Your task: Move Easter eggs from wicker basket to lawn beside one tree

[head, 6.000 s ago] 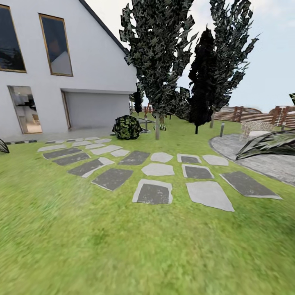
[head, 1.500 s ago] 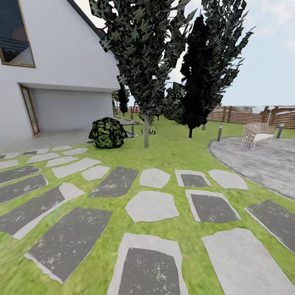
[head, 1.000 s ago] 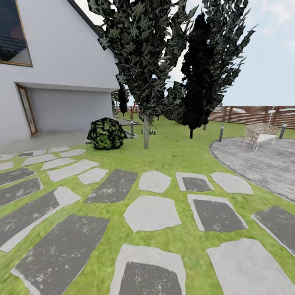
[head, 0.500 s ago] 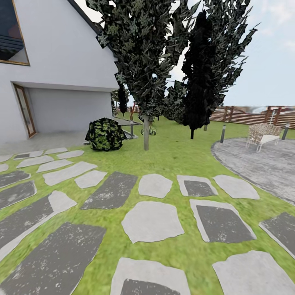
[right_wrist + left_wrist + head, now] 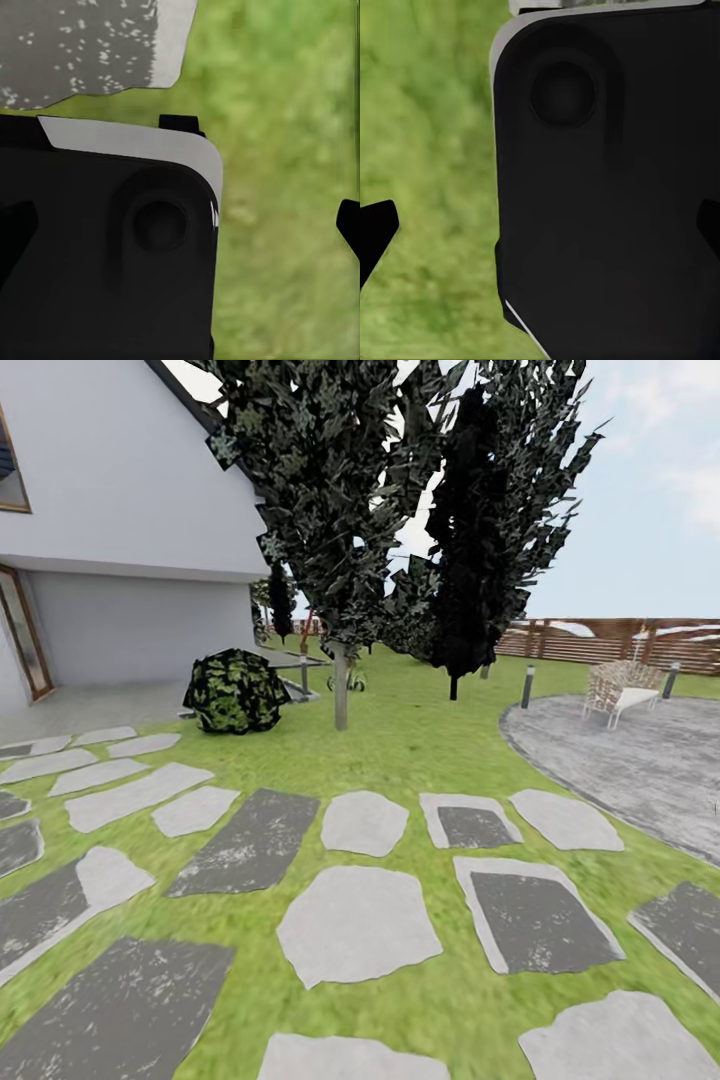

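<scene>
A: Any sign of the basket or eggs?

B: Neither can be made out from here, so I can't place them. The head view looks over lawn (image 5: pixel 420 745) crossed by stepping stones (image 5: pixel 357 923), with the slim-trunked tree (image 5: pixel 341 685) at about 12 o'clock.

A: The grippers?

B: The left gripper (image 5: pixel 540 225) has its dark fingertips (image 5: pixel 376 229) at opposite edges of its wrist view, so the fingers stand wide apart over grass, holding nothing. The right gripper (image 5: pixel 180 225) looks the same, spread and empty.

A: What could go wrong?

B: My guess: the base rolling over stone edges could jolt or drift off line. It could also mistake the black conifer (image 5: pixel 465 560) at 1 o'clock for the chosen tree.

A: Anything in the way?

B: A round bush (image 5: pixel 236 692) at 11 o'clock beside the house (image 5: pixel 130 510), bollard lamps (image 5: pixel 527 686), and at 2 o'clock a paved circle (image 5: pixel 640 760) with a chair (image 5: pixel 620 690) before the fence (image 5: pixel 620 643).
</scene>
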You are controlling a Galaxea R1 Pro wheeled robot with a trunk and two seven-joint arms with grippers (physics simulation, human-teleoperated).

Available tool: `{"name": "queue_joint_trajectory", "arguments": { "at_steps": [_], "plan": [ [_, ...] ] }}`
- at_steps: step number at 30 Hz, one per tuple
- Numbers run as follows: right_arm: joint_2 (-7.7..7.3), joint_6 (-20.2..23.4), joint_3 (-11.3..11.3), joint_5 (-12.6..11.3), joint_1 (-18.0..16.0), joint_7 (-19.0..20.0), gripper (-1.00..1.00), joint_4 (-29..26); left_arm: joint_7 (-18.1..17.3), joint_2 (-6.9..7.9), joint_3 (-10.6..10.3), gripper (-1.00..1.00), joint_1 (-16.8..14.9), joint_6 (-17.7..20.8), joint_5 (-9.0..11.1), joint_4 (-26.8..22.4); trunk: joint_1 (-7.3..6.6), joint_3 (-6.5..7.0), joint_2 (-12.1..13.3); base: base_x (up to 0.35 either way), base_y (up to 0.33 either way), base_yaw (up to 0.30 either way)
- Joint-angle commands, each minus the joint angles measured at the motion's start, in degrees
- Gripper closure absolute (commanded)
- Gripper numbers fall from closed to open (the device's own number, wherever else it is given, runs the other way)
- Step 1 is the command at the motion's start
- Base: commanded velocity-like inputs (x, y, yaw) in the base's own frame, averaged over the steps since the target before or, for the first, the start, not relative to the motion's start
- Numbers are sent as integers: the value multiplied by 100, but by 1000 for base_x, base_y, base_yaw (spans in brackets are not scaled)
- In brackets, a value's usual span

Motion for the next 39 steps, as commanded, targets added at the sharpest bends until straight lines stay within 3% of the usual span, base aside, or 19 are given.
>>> {"name": "queue_joint_trajectory", "arguments": {
  "at_steps": [1,8,27,39],
  "plan": [
    [0,-37,34,0,-10,1,-100,23,0,1,-4,-100,4,0,1,-13,4,-5,-2,342,0,-291],
    [0,-37,26,0,-10,1,-100,23,0,-3,-4,-100,4,-6,1,-13,4,-5,-2,342,0,-197],
    [0,-35,34,2,-10,1,-100,23,0,-3,-4,-100,4,-7,1,-13,4,-5,-2,342,0,-8],
    [1,-37,27,0,-10,1,-100,23,0,0,-4,-100,4,-7,1,-13,4,3,-2,342,0,-166]
  ]
}}
